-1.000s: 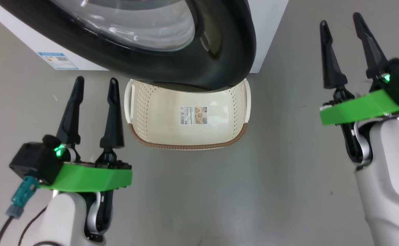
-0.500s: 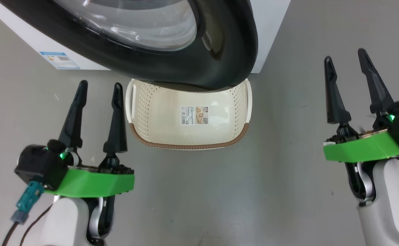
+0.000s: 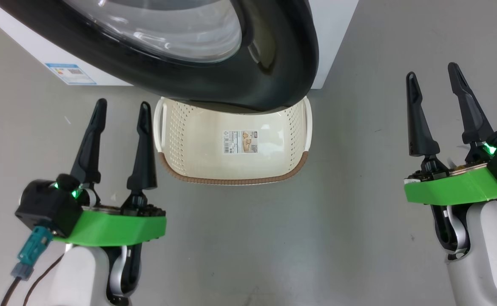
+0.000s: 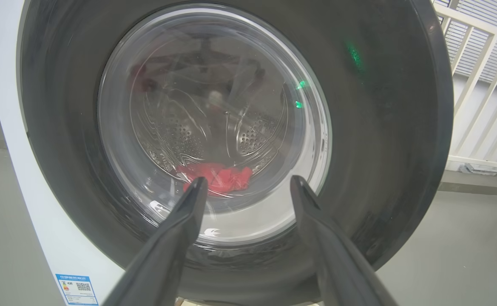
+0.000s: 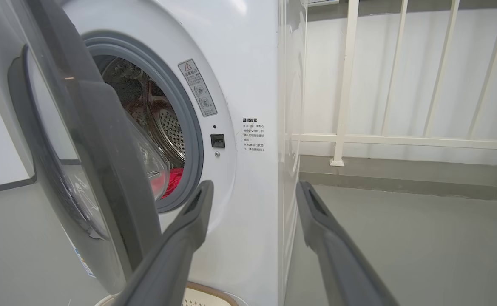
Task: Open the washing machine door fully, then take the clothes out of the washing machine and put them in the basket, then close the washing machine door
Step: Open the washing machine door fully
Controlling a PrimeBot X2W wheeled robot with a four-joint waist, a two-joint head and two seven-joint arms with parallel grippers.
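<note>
Head view: the basket (image 3: 231,180) sits partly under the washing machine door (image 3: 274,63). The left gripper (image 3: 123,103) and right gripper (image 3: 432,71) flank that door, fingers spread, gripping nothing.
Left wrist view: the clothes (image 4: 220,176) lie behind the door's glass.
Right wrist view: the door stands ajar from the washing machine (image 5: 248,63).

The door (image 3: 167,46) is black-rimmed, clothes (image 4: 218,178) red, basket (image 3: 180,140) cream with brown rim, machine (image 5: 252,85) white.

The basket (image 3: 231,181) stands on the floor (image 3: 248,246) before the washing machine (image 5: 248,85), partly under the washing machine door (image 3: 274,63). The clothes (image 4: 218,176) lie inside, behind the door. The left pincer (image 3: 123,103) is just left of the basket, the right pincer (image 3: 432,71) well to its right.
</note>
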